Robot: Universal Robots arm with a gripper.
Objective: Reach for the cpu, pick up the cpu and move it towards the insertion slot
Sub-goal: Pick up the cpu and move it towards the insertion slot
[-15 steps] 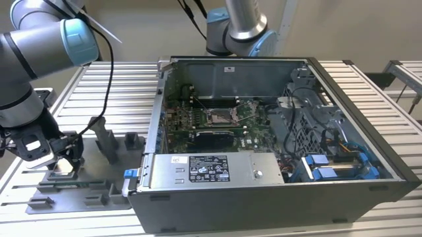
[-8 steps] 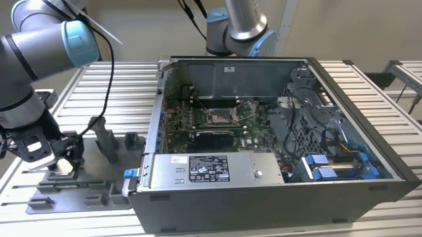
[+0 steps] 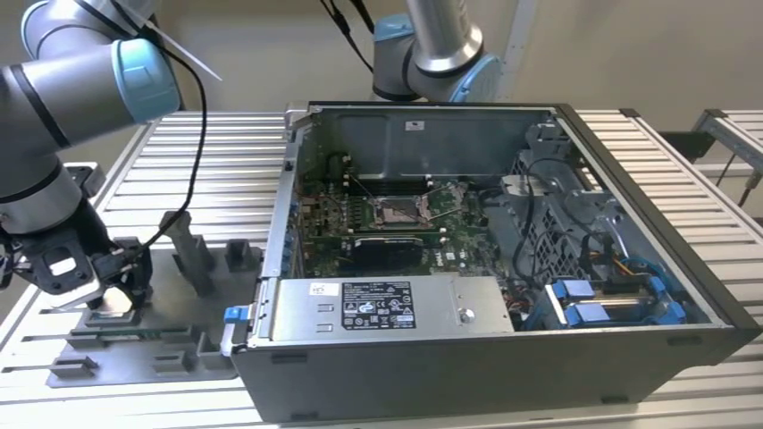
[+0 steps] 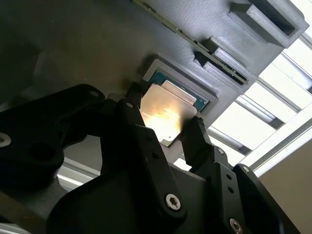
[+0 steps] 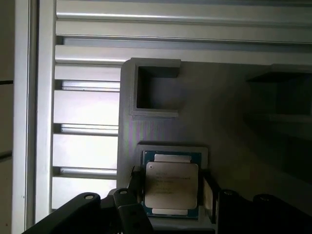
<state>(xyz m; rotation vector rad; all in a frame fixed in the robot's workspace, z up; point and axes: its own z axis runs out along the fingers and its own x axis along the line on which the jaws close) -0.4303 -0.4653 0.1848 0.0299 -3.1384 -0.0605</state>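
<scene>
1. Ribbed aluminium slats form the counter (image 3: pixel 214 161), bearing a matte grey plastic fixture plate (image 3: pixel 191 308) at 8 o'clock from the open metal computer case (image 3: pixel 477 366).
2. Flat, square, silvery-topped cpu (image 5: pixel 171 187) lies in the plate's square recess.
3. Black angular claw (image 3: pixel 116 302) stands open, fingers (image 5: pixel 137 179) flanking the chip, gripping nothing.
4. Shiny-framed insertion slot (image 3: pixel 398 210) sits mid-case, well apart.

We are seeing an open computer case (image 3: pixel 477 375) lying on a slatted metal table (image 3: pixel 214 161), with a grey fixture plate (image 3: pixel 131 353) sitting just beside it.
</scene>
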